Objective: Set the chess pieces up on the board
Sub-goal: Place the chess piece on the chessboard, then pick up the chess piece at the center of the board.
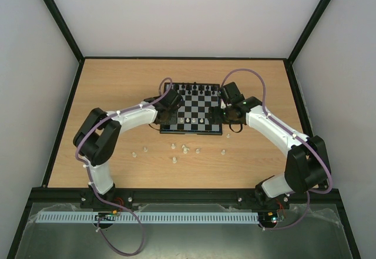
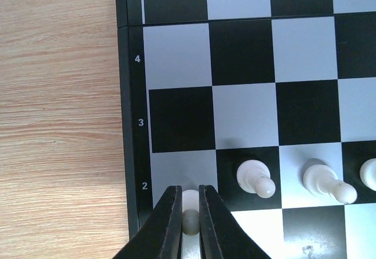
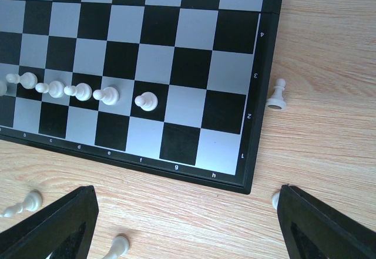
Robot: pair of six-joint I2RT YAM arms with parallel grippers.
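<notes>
Chess pieces [image 1: 185,149] first, and the nearest are loose: a handful of small white figures scattered on the pale wooden table [image 1: 117,88], at 6 o'clock from the board [image 1: 198,103], between its near rim and the two arm bases. The board sits mid-table, black and pale grey checks inside a thin black rim. Along its 12 o'clock edge stand the black pieces [image 1: 194,87]. Beyond that, wood runs to the back, where plain pale walls [image 1: 176,12] rise behind a black frame [image 1: 59,18].

Now the left gripper [image 2: 189,189], at the board's 9 o'clock edge from overhead. Its wrist camera shows the black fingers [image 2: 167,224] pressed in on a white pawn [image 2: 190,203], pinching it over the light square beside the printed 2, first file in from the rim. Whether the base touches the square, I cannot tell. At 3 o'clock from that grip, more white pawns [image 2: 255,177] stand in the same row, one per square.

Over to the right gripper [image 3: 187,189], at the board's 3 o'clock side: spread wide, nothing between the fingers, hovering above wood just off the corner lettered h. At 11 o'clock from it the pawn row runs up to file f. At 1 o'clock a lone white pawn [image 3: 277,94] lies on its side on the table, just beside the rim.
</notes>
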